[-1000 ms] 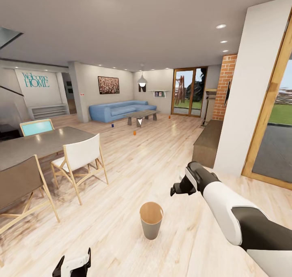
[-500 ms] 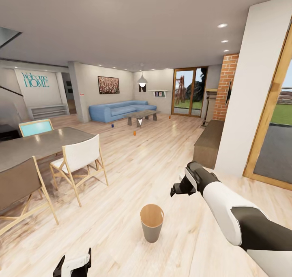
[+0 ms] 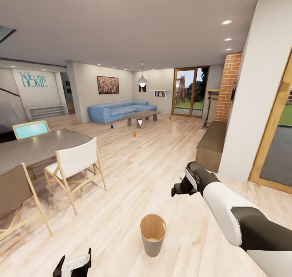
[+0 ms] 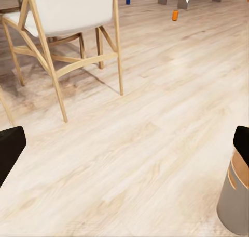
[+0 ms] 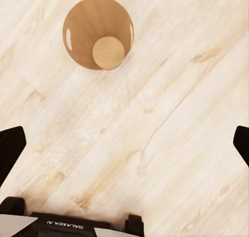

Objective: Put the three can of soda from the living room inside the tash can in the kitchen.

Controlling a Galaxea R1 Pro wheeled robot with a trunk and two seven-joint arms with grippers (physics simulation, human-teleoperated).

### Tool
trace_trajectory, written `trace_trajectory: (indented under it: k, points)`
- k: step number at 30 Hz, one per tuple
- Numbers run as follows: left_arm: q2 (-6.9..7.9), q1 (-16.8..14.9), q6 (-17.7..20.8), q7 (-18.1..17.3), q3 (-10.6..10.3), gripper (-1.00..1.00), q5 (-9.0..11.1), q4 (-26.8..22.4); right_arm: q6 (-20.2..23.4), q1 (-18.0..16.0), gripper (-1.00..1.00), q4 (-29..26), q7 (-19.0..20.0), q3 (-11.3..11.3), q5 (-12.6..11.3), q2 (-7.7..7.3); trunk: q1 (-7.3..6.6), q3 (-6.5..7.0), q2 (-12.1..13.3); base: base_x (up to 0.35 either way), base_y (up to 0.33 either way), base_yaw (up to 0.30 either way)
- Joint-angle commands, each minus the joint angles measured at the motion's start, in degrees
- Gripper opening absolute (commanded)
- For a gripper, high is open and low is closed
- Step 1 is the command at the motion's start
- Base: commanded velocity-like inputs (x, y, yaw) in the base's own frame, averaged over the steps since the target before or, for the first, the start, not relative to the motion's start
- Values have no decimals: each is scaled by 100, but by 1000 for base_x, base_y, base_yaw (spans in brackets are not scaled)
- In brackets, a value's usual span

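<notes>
Head view showed the bin [image 3: 153, 234] empty on the floor just ahead, with the blue can [image 3: 112, 126] and two orange cans [image 3: 134, 134] far off near the sofa [image 3: 119, 109] and low table [image 3: 141, 116]. Both the left gripper [image 3: 73, 265] and right gripper [image 3: 181, 187] had jaws spread, holding nothing. Fetching looked not yet begun; next called for driving to the cans.

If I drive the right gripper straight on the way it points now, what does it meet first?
Most likely bare light wood-plank floor. The right gripper looks down at it with open, empty fingers; the round copper-brown trash can sits off to one side of that line, though depth is hard to judge.
</notes>
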Motion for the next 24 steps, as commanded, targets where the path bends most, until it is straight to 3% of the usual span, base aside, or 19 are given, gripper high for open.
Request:
trace_trajectory:
  k: [1, 12, 24]
  points:
    - [0, 0, 0, 1, 0, 100, 0, 0, 0, 0, 100, 0, -1, -1, 0, 0, 0, 0, 0, 206, 1, 0]
    - [0, 7, 0, -17, -2, 100, 2, 0, 0, 7, 100, 0, -5, 5, 10, 8, 0, 0, 0, 112, 17, 0]
    - [0, 9, 0, -30, -7, 100, 2, -8, 0, 22, 100, 0, -14, 5, 25, 9, 0, 0, 0, 265, 118, 0]
